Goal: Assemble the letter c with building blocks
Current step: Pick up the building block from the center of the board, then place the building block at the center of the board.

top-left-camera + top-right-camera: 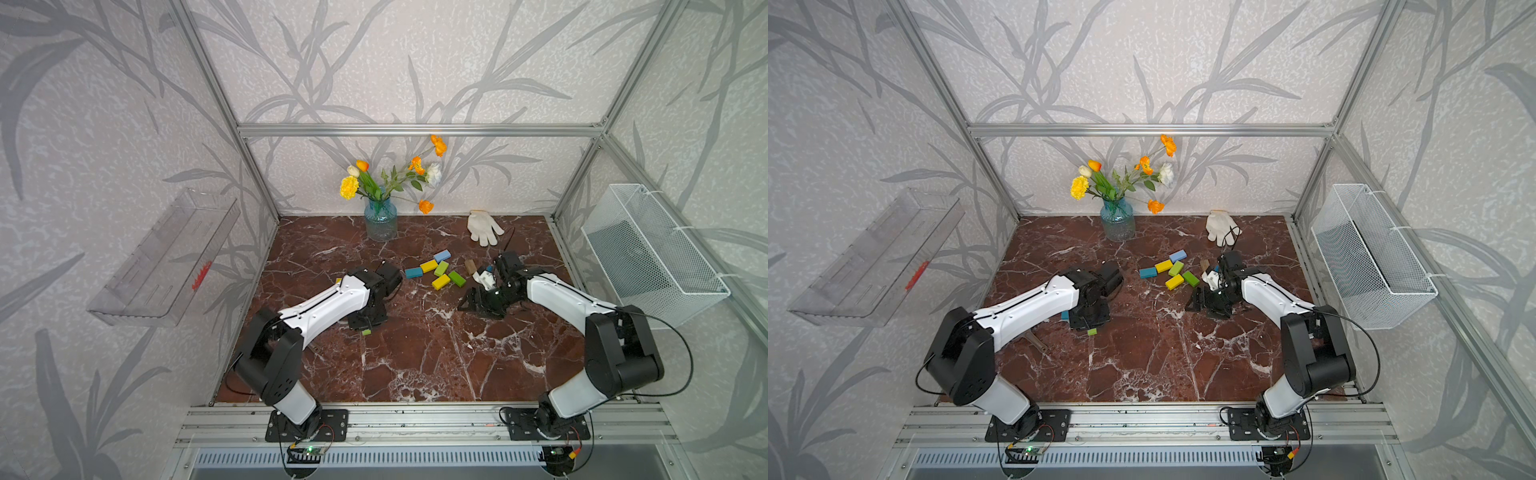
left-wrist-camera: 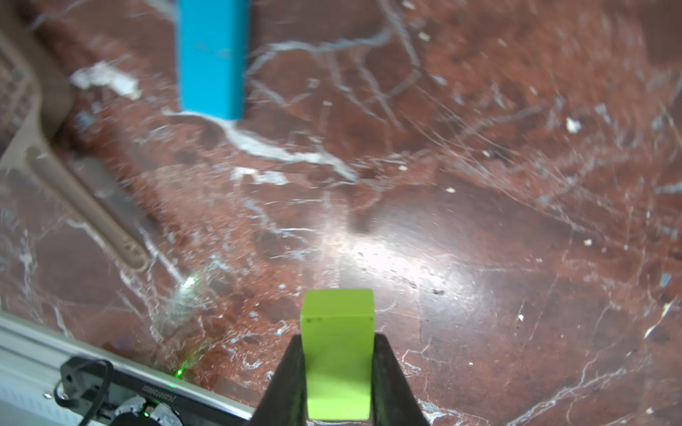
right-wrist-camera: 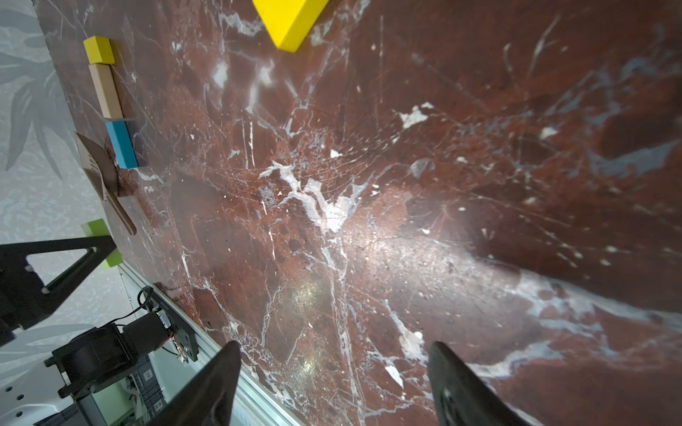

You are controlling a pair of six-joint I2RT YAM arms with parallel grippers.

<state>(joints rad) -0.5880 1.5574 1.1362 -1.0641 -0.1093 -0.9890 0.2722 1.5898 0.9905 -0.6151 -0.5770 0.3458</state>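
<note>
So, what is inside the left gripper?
A lime-green block, clamped by the left gripper. One end sticks out; the jaws cover its sides, which cannot be seen.

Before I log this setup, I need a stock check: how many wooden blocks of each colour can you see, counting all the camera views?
Yellow blocks: 3
Green blocks: 3, one clamped in the left gripper
Blue or teal blocks: 3
Tan or brown blocks: 2
Total: 11; a blue scrap by the right arm is too hidden to count.
</note>
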